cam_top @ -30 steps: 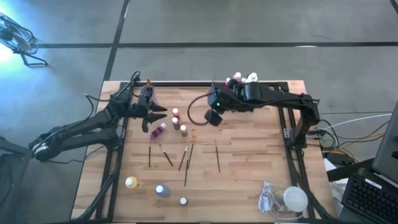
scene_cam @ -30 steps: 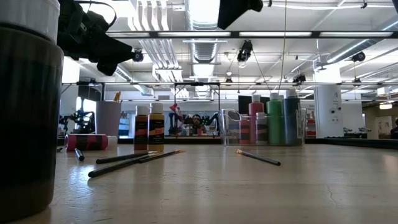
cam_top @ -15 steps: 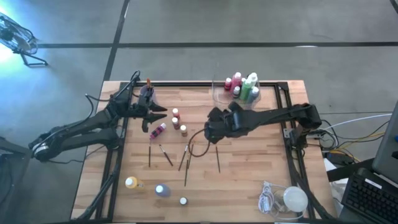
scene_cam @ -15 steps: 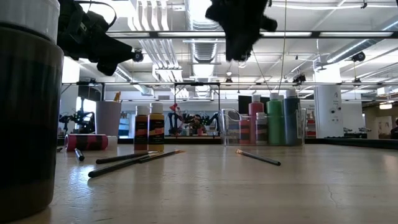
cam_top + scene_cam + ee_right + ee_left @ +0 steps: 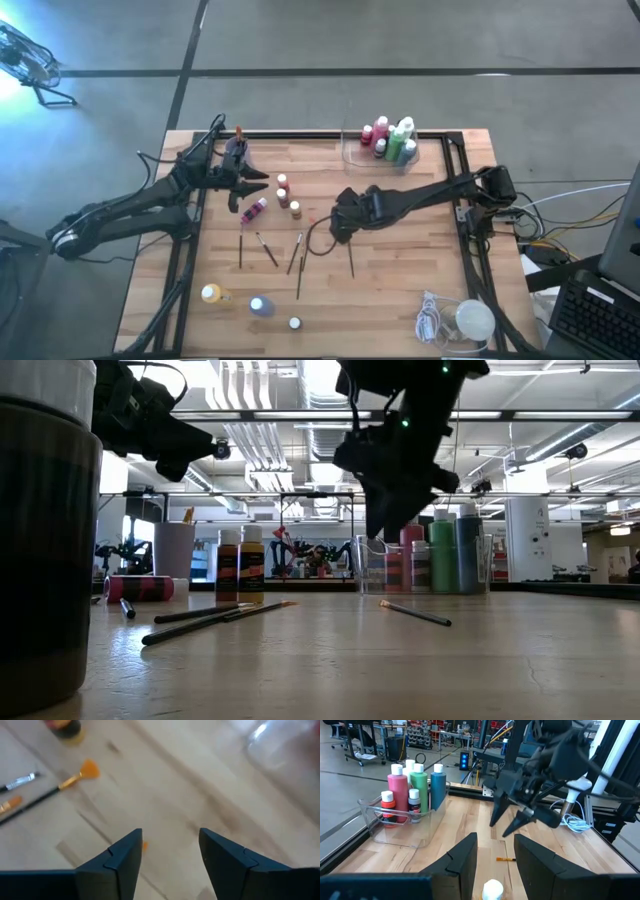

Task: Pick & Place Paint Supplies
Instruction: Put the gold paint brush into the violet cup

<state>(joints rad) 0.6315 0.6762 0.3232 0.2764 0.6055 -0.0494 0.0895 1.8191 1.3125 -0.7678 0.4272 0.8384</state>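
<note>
Several thin paintbrushes lie flat on the wooden table near its middle, one a little apart to the right. Small bottles stand left of the middle, and a pink one lies on its side. More bottles stand near the front edge. My right gripper hangs open, slanting down, above the table beside the lone brush; an orange brush tip shows between its fingers, below them. My left gripper is held level and open by the standing bottles, a white cap ahead of it.
A clear tray with several upright bottles stands at the far edge. A white round lump with a coiled cord lies at the near right corner. A pale cup stands at the far left. Bare wood lies right of the brushes.
My right gripper has come down from above the tray and toward the table's near edge, tipping steeper, and now hangs low over the brushes. The tray and its bottles, earlier covered by the arm, show again.
</note>
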